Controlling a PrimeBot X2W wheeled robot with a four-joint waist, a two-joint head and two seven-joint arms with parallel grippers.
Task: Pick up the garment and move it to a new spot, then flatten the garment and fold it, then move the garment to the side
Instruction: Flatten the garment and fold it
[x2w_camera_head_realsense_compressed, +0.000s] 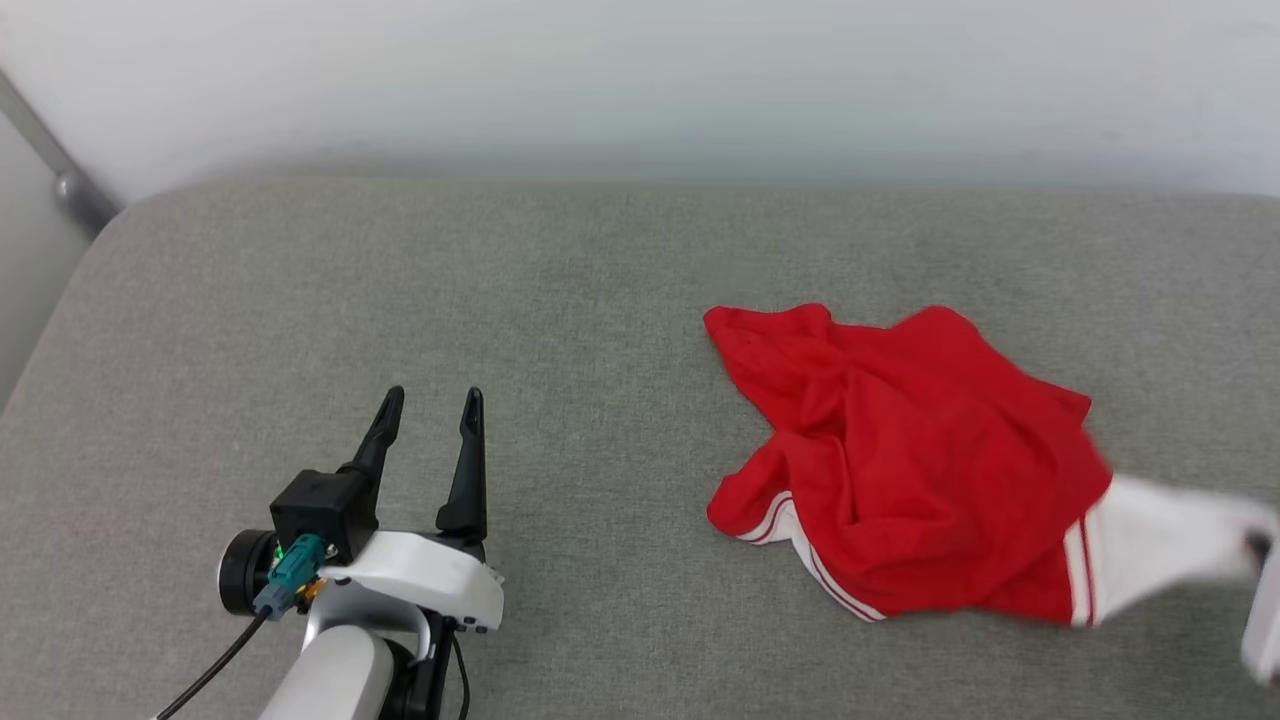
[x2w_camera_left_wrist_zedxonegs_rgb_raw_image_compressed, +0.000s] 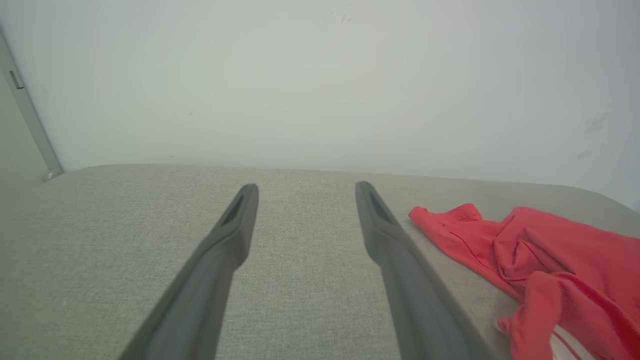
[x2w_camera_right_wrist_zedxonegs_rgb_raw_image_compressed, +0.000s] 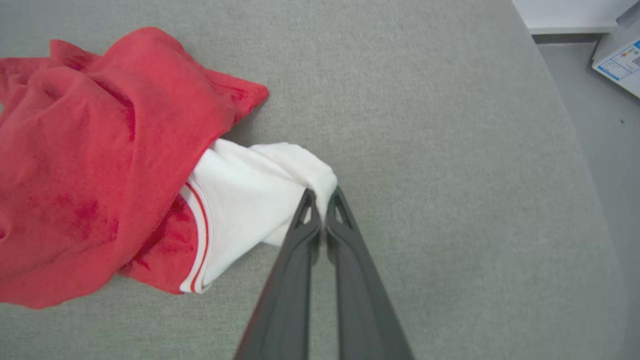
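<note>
My right tool (x2w_camera_right_wrist_zedxonegs_rgb_raw_image_compressed: 322, 194) pinched the white sleeve (x2w_camera_right_wrist_zedxonegs_rgb_raw_image_compressed: 245, 195) of the red T-shirt (x2w_camera_head_realsense_compressed: 900, 460), crumpled at four o'clock on the grey cushion (x2w_camera_head_realsense_compressed: 400, 280); left tool (x2w_camera_head_realsense_compressed: 432, 400) spread at seven o'clock. I judged a fast, low lift best.

Your left hand (x2w_camera_head_realsense_compressed: 434, 395) holds its two dark fingers (x2w_camera_head_realsense_compressed: 465, 470) spread wide apart, pointing forward, with the pale forearm (x2w_camera_head_realsense_compressed: 335, 680) trailing behind it. Your right hand (x2w_camera_right_wrist_zedxonegs_rgb_raw_image_compressed: 323, 192) has its fingers pressed together, their tips pinching the white sleeve (x2w_camera_right_wrist_zedxonegs_rgb_raw_image_compressed: 250, 195) of the garment (x2w_camera_right_wrist_zedxonegs_rgb_raw_image_compressed: 90, 150).
</note>
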